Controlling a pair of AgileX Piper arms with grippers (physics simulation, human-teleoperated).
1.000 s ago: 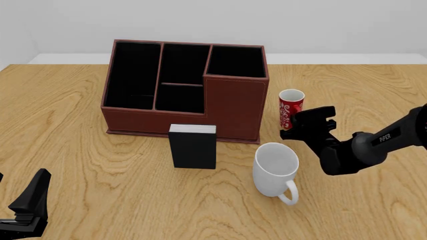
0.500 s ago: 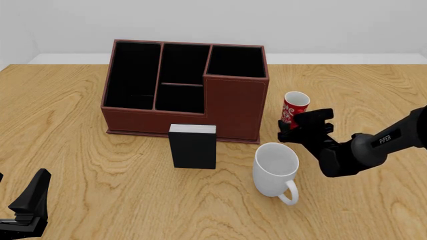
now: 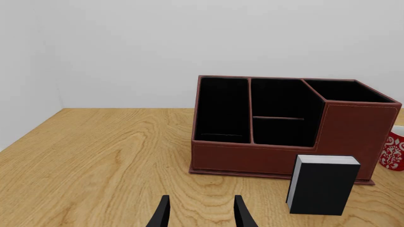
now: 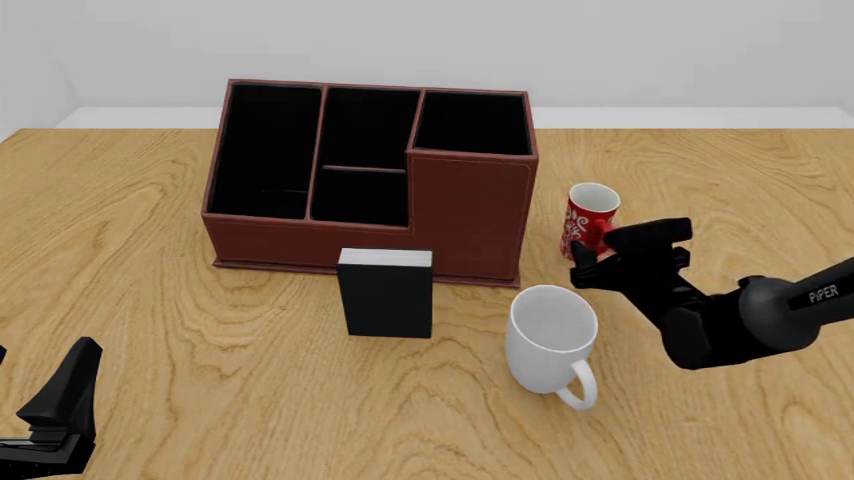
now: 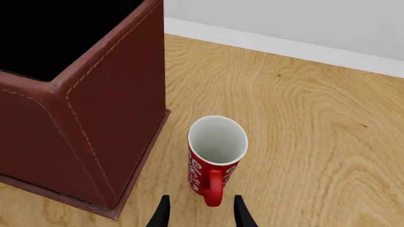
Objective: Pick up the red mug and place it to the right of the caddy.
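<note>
The red mug (image 4: 589, 218) with white swirls stands upright on the table just right of the caddy (image 4: 360, 180), apart from its wall. In the right wrist view the red mug (image 5: 216, 151) shows its white inside, and its handle points at my right gripper (image 5: 200, 215). That gripper is open, its fingertips either side of the handle's lower end with gaps. In the front view my right gripper (image 4: 617, 255) sits close beside the mug. My left gripper (image 4: 56, 405) rests open at the near left corner, far from the caddy (image 3: 284, 127); the mug's edge (image 3: 394, 151) peeks in there.
A larger white mug (image 4: 550, 340) stands in front of the red mug, under my right arm. A black box with a white top (image 4: 387, 292) stands upright before the caddy's front wall. The caddy's corner (image 5: 94, 118) is close beside the right gripper.
The red mug tipped briefly and now stands upright, slightly further right in view. My right gripper has drawn back a little, to the right and toward the near side. The left arm is still.
</note>
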